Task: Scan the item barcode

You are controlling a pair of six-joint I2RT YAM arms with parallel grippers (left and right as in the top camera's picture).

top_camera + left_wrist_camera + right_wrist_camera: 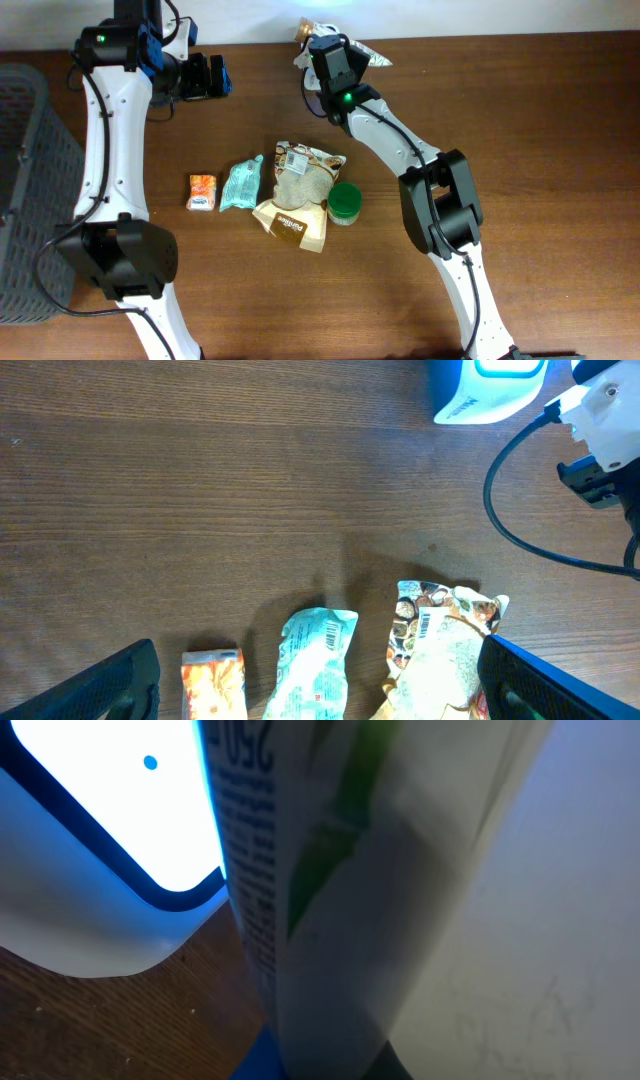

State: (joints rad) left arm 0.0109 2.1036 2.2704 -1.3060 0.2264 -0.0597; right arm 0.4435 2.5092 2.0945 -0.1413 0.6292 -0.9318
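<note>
Overhead, the right fingers (316, 42) are shut tight on a white crinkly packet with green print (340, 900), held just beside the glowing window of a white barcode scanner (90, 830) at the far edge of the brown wooden tabletop (500, 120). Scanning looks to be the step in hand; next the packet probably goes to the right side of the table. The left fingers (110, 685) gape wide and empty above bare wood beyond a teal plastic pouch (315, 660) mid-tabletop

The packet (340, 920) against the right pincer (318, 42) is a blur, print cut short, fingers hidden behind it; the scanner (90, 830) beside it runs off frame. Near the left pincer (320, 685), orange pack (212, 682), teal pouch (315, 660) and grain bag (440, 660) are cropped.
</note>
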